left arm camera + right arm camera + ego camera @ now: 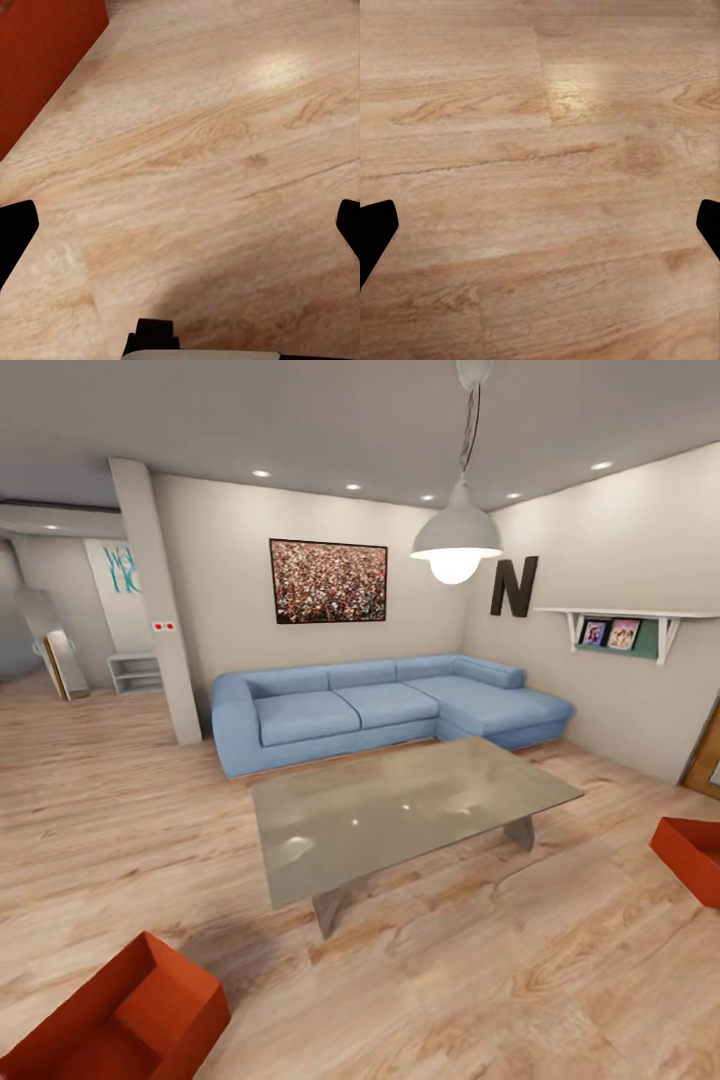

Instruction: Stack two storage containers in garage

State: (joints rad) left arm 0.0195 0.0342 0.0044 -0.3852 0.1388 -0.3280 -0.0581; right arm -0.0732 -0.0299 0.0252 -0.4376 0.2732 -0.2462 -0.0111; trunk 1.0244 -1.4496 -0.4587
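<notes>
Both storage containers are on the living-room plank floor [420, 970], neither picked up. The near container [120, 1015] sits low on the robot's left side, rotated so a corner points toward the glass coffee table [400, 810], with its long axis running diagonally away from the robot. The far container [692, 855] is off to the right, well apart from the first and cut off by the frame edge, near the wall with the shelf [620, 622]. The relation that matters: the near bin lies on the left arm's side, so by my read the left arm is the closer one for a first grab, and the base probably needs to turn left and square up to the bin's diagonal wall. The left gripper [180, 225] is spread wide, with dark fingertips [16, 232] at opposite edges and nothing between them, pointing down at bare floor. An orange-red wall of a container, most likely the near one, cuts across one corner of the left wrist view, so the bin is just off to one side of that gripper, not under it. The right gripper [540, 225] is likewise wide and empty over bare planks, with no bin near it. The head view gives room layout, sofa [380, 705] and both bins; the wrist views add jaw state and the left gripper's closeness to the bin wall.
</notes>
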